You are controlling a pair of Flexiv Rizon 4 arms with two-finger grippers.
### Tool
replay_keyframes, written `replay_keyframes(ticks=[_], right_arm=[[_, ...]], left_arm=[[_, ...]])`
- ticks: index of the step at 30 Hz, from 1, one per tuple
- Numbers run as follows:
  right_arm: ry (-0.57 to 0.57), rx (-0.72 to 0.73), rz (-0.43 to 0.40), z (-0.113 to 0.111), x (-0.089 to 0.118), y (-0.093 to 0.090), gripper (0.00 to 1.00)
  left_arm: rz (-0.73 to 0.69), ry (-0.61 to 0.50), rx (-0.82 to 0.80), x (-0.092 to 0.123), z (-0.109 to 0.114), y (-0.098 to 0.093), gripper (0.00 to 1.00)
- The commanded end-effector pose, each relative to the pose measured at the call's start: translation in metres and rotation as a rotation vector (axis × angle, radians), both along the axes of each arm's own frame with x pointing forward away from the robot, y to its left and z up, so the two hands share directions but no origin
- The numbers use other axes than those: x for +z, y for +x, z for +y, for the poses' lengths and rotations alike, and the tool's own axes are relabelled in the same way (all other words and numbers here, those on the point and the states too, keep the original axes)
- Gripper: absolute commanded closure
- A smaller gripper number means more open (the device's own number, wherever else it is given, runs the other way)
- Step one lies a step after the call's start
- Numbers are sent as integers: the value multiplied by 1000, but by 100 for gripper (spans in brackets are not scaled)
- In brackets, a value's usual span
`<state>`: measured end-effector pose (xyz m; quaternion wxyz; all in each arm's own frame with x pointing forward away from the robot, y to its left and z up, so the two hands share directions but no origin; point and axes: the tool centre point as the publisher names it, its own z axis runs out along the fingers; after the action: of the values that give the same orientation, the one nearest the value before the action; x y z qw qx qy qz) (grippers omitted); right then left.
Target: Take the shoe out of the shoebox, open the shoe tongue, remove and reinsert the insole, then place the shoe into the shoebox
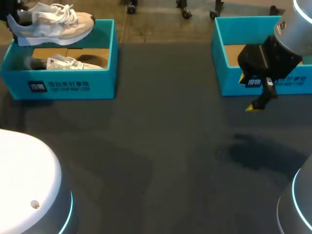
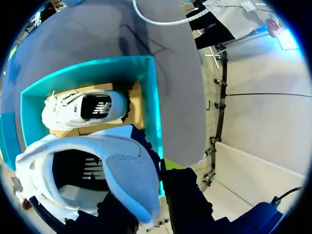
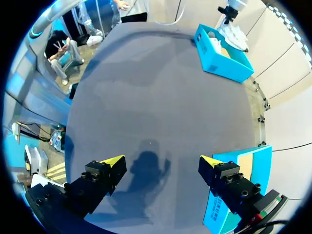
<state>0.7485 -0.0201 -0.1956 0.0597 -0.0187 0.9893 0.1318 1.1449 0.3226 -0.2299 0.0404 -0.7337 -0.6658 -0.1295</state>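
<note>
A white and beige shoe (image 1: 53, 23) hangs above the left teal shoebox (image 1: 63, 85), level, with its toe towards the table's middle. My left gripper (image 1: 9, 19) holds it at the heel. In the left wrist view the gripper (image 2: 157, 171) is shut on the heel wall of the shoe (image 2: 97, 170). A second white shoe (image 2: 83, 108) lies in the box (image 2: 152, 97) below. My right gripper (image 3: 162, 161) stands open over bare table, nothing between its fingers. In the head view the right gripper (image 1: 256, 105) is just in front of the right box.
A second teal shoebox (image 1: 229, 78) stands at the back right, close beside my right gripper, and appears as the box (image 3: 239, 178) in the right wrist view. The dark table (image 1: 161, 146) stretches between the two boxes.
</note>
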Motion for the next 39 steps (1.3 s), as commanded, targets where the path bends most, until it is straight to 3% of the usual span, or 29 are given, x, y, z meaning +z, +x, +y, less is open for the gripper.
replay_keyframes(ticks=[1, 39], right_arm=[[-1, -1, 0, 1, -1, 0, 0], [-1, -1, 0, 1, -1, 0, 0]], left_arm=[[-7, 4, -13, -12, -5, 6, 100], [10, 46, -9, -97, -26, 40, 100]])
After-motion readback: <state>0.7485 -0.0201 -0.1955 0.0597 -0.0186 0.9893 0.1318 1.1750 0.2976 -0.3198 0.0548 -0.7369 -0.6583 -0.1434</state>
